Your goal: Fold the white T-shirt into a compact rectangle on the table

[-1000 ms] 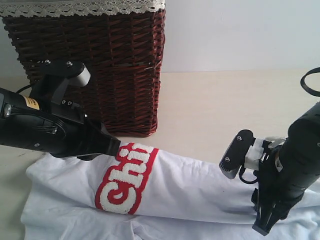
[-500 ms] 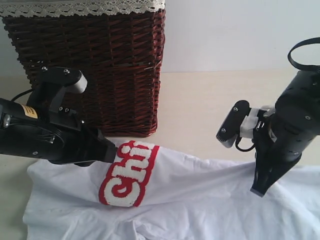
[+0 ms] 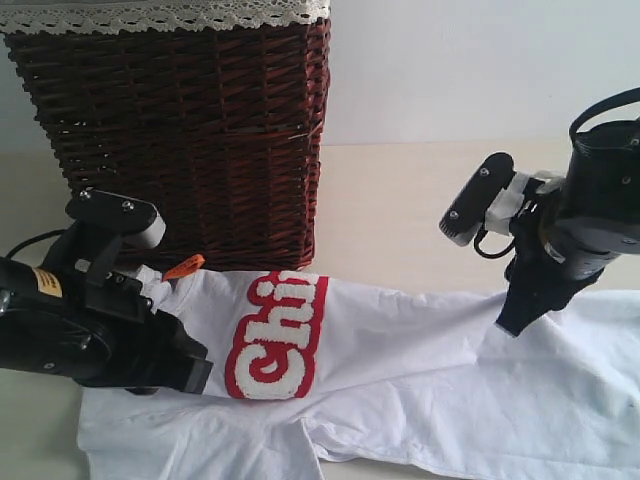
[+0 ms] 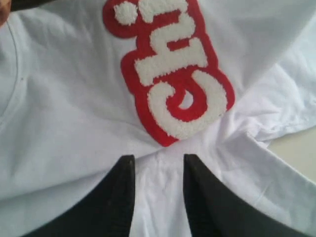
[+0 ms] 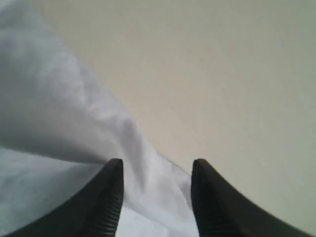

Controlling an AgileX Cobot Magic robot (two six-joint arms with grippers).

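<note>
With the black left gripper (image 4: 158, 160), hovers over the soft white cotton T-shirt (image 3: 400, 350) beside its fuzzy red-outlined lettering (image 4: 173, 74). With the black right gripper (image 5: 157, 165), holds parted fingers over an edge of it above the pale beige table (image 3: 400, 200). Leaves it sprawled there before the dark wicker basket (image 3: 200, 130).

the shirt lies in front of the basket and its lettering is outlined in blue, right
Not quite. The lettering on the shirt is outlined in red, not blue; the left wrist view shows this up close. The shirt does lie in front of the basket.
</note>
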